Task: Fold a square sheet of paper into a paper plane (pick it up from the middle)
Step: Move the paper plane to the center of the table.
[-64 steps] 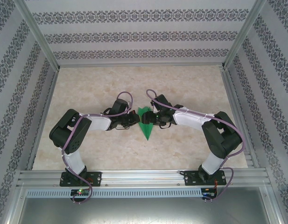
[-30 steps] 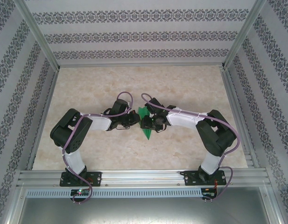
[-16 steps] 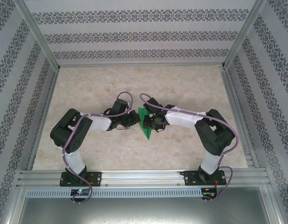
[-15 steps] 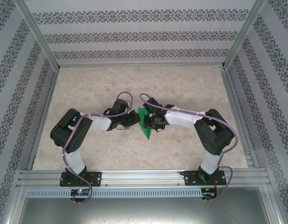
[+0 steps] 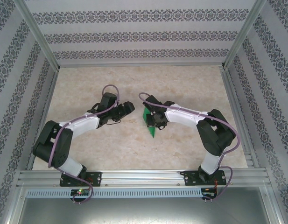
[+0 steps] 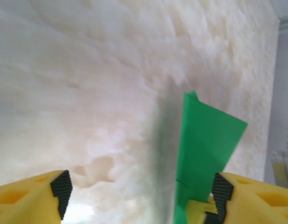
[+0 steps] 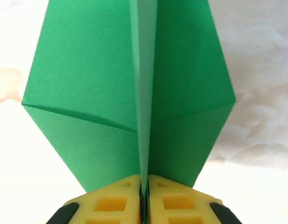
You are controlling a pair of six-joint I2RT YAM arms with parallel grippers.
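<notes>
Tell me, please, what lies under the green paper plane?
Pale marbled table shows around the paper plane, whose centre fold is pinched by the right hand. Its wings cover whatever lies directly beneath.

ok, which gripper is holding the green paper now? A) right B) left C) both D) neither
A: the right gripper is pinched shut on the centre fold of the paper plane, while the left gripper is open and apart from it.
</notes>
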